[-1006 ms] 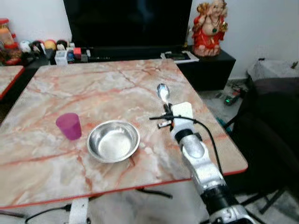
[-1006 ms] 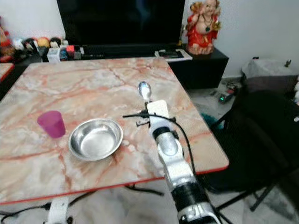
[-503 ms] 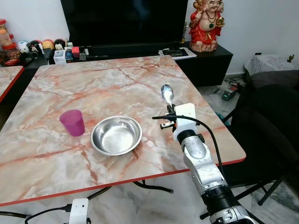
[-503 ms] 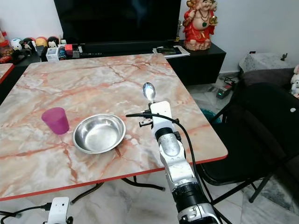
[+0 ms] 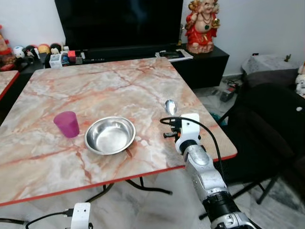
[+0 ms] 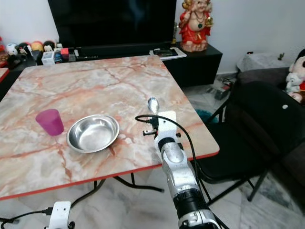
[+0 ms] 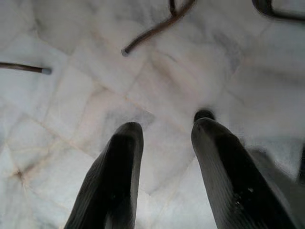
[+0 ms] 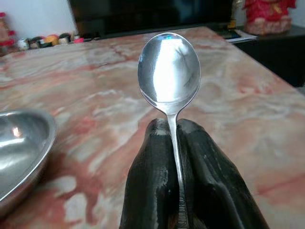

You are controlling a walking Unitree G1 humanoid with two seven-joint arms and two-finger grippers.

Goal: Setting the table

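Big marble-patterned table fills the middle of the room, pink and cream veins with a red edge, 1 of them fully in sight. Behind it, 1 dark television on a low black cabinet, and 1 red-and-gold figurine standing at the cabinet's right end. Off to the right, 1 black chair pulled near the table's corner.

On the table itself I count 3 pieces of tableware. 1 steel bowl sits toward the near edge, upright and shiny inside. 1 purple cup stands just beside the bowl on its left, apart from it, not touching. And 1 spoon, that's up in the air rather than lying down.

The right gripper has that spoon: both black fingers are pressed together on the thin handle, bowl of the spoon sticking out past the tips and facing up. From where I stand, the silver right arm reaches over the table's near right corner, spoon held above the marble to the right of the steel bowl.

The left gripper hangs down low over the pale tiled floor, its 2 fingers spread with a clear gap between them, gripping nothing. 2 thin dark legs of furniture cross the floor ahead of it.
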